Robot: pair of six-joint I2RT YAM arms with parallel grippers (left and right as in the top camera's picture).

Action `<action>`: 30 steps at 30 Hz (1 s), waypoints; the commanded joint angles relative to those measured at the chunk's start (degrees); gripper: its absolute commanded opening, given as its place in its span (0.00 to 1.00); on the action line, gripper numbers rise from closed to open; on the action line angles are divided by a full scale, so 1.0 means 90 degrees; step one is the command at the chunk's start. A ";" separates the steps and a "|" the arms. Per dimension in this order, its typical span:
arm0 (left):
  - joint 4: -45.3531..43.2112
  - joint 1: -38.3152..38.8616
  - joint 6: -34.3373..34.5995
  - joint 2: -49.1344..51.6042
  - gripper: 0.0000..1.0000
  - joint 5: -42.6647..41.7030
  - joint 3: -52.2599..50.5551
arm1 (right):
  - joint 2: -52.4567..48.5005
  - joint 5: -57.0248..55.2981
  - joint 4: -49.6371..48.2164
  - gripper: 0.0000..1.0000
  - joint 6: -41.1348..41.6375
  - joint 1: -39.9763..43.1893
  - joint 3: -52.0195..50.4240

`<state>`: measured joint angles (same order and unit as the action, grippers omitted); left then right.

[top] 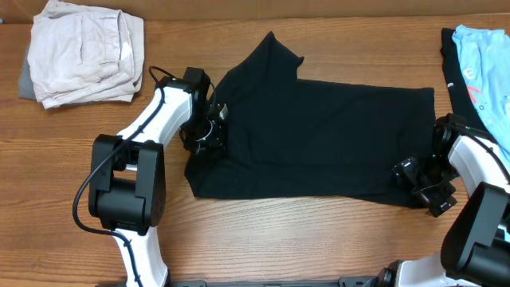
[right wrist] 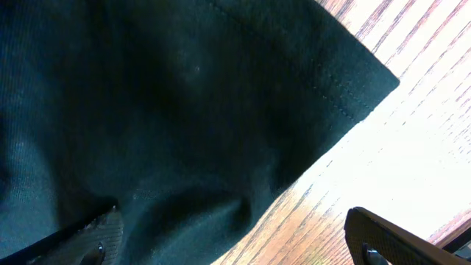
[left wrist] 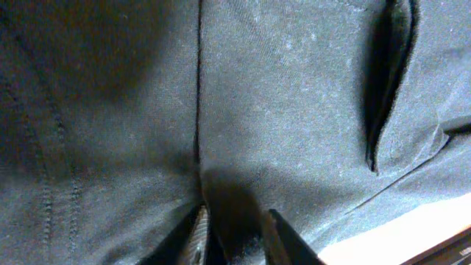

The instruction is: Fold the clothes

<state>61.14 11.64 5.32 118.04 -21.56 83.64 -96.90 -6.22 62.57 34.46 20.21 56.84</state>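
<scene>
Both claws at the black T-shirt, spread flat mid-table.

The left claw (left wrist: pixel 235 221) is nearly closed, pinching a ridge of the black T-shirt (top: pixel 319 135) at its left side. The right claw (right wrist: pixel 232 217) gapes wide over the shirt's near right corner, one finger on cloth, the other above bare wood. A beige folded garment (top: pixel 84 52) lies at the far left corner, well apart. A light-blue shirt (top: pixel 486 64) lies at the right edge, near the right arm. Bare wooden table (top: pixel 279 239) runs along the near edge.
</scene>
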 commanded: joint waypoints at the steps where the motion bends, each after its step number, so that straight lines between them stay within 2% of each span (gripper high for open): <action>1: -0.0039 0.0012 -0.0121 0.0039 0.04 -0.0129 -0.0032 | 0.0160 0.0012 -0.0002 1.00 -0.0019 -0.0005 0.0172; 12: -0.0175 -0.0311 0.0126 0.0039 0.04 -0.0117 0.0699 | 0.0160 0.0034 0.0969 1.00 -0.0058 -0.0007 0.1358; 15: -0.0206 -0.0379 0.0121 0.0039 0.04 -0.0223 0.0942 | 0.0160 0.0233 0.0940 1.00 -0.0316 -0.0005 0.1362; 25: -0.0631 -0.0374 0.0206 0.0041 0.04 -0.0192 0.0984 | 0.0160 0.0522 0.0886 1.00 -0.0335 -0.0005 0.1360; 30: -0.0845 -0.0381 0.0799 0.0041 0.04 0.0981 0.0976 | 0.0160 0.0920 0.0678 1.00 -0.0656 -0.0024 0.1348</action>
<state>54.17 8.16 8.36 118.15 -20.05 91.48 -96.79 -0.82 69.43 30.83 20.21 68.23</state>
